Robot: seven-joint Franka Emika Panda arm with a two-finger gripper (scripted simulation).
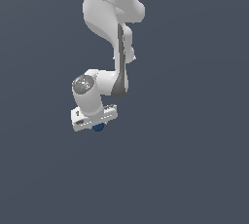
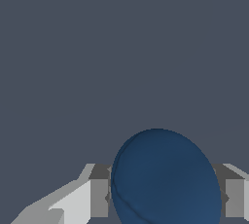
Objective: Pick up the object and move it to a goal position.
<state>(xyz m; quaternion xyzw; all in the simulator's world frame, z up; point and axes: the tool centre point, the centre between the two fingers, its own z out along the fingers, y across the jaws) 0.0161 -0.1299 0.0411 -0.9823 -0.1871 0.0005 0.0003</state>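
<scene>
The object, a small dark blue ball [image 1: 98, 127], shows just under the white gripper [image 1: 97, 123] in the exterior view, mostly hidden by the hand. In the wrist view the ball [image 2: 165, 179] fills the space between the two fingers [image 2: 98, 197], whose grey pads lie against its two sides. The gripper [image 2: 166, 199] is shut on the ball. The fingertips themselves are hidden in the exterior view. I cannot tell how high the ball is above the ground.
The white arm [image 1: 114, 28] reaches down from the upper middle of the exterior view. A plain dark grey-blue ground [image 1: 194, 159] lies all around, with no other objects or edges in view.
</scene>
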